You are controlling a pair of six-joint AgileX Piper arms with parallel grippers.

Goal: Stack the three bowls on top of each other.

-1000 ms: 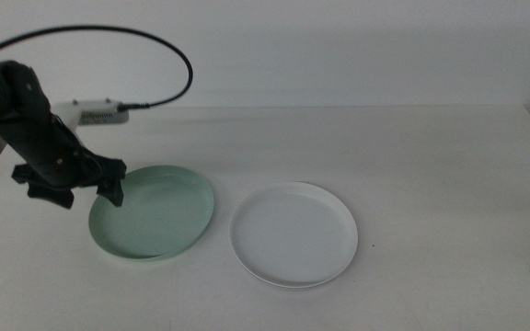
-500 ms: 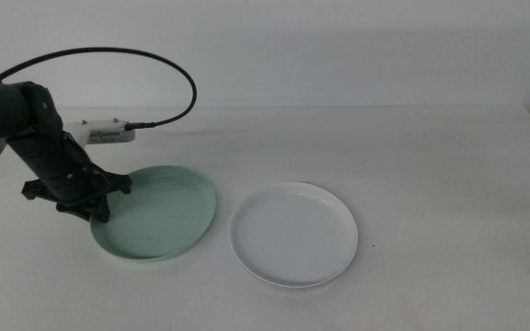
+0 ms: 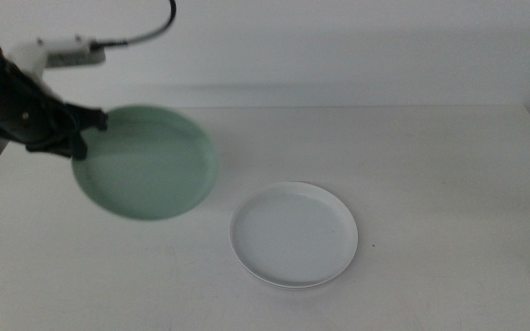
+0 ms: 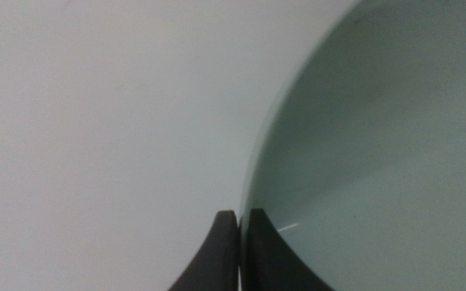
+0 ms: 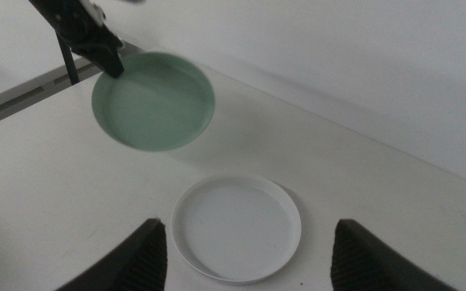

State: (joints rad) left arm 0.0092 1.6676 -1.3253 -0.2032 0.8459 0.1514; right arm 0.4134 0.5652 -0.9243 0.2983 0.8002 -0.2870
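- The table (image 3: 431, 184) is carrying only one bowl now.
- The mint green bowl (image 3: 145, 164) is hanging clear of the table, where a second ago it was lying flat at about eight o'clock of the middle view; it is now sitting nearer nine to ten o'clock, tilted so its inside faces the camera, with a soft shadow beneath it; this is reading as the lift stage of the first stacking move being done.
- The white bowl (image 3: 293, 233) is resting flat near six o'clock, unchanged and apart from the green one; it is looking like the likely place to set the green bowl down, at about four o'clock from it.
- The left gripper (image 3: 79, 129) is pinching the green bowl's rim at the bowl's ten o'clock edge, jaws narrow on the thin wall.
- The right gripper (image 5: 245, 242) is waiting high above the table, jaws spread wide, holding nothing.
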